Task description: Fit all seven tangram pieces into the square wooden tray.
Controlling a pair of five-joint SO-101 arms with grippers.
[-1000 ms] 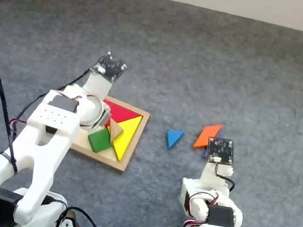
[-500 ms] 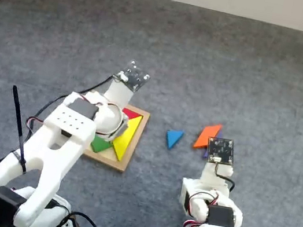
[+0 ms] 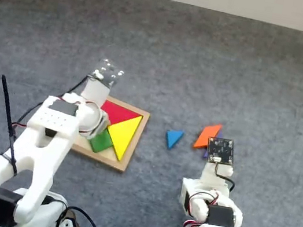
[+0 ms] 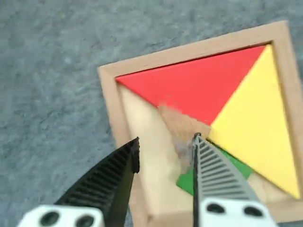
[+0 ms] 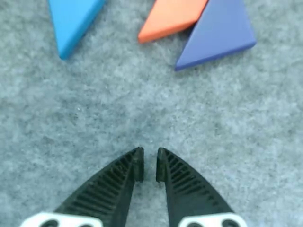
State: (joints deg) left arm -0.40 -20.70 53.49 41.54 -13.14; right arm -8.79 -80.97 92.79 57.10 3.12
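The square wooden tray (image 4: 109, 94) already has four pieces in it: a large red triangle (image 4: 189, 85), a large yellow triangle (image 4: 255, 118), a green piece (image 4: 189, 182) and a blurred pale brown wooden triangle (image 4: 182, 130). The left gripper (image 4: 165, 140) hangs above this corner with its jaws well apart, and seems to hold nothing. Three pieces are not yet placed and lie on the grey carpet (image 5: 236, 118): a light blue triangle (image 5: 71, 19), an orange parallelogram (image 5: 173, 16) and a dark blue triangle (image 5: 218, 33) touching it. The right gripper (image 5: 149, 153), almost closed and empty, is near them. No writing can be read

Left tool (image 4: 165, 141) jaws apart over wooden tray (image 4: 108, 99). Inside tray: red triangle (image 4: 194, 90) touching yellow triangle (image 4: 258, 118), green piece (image 4: 188, 182), and a blurred tan piece (image 4: 182, 132) mid-tray.
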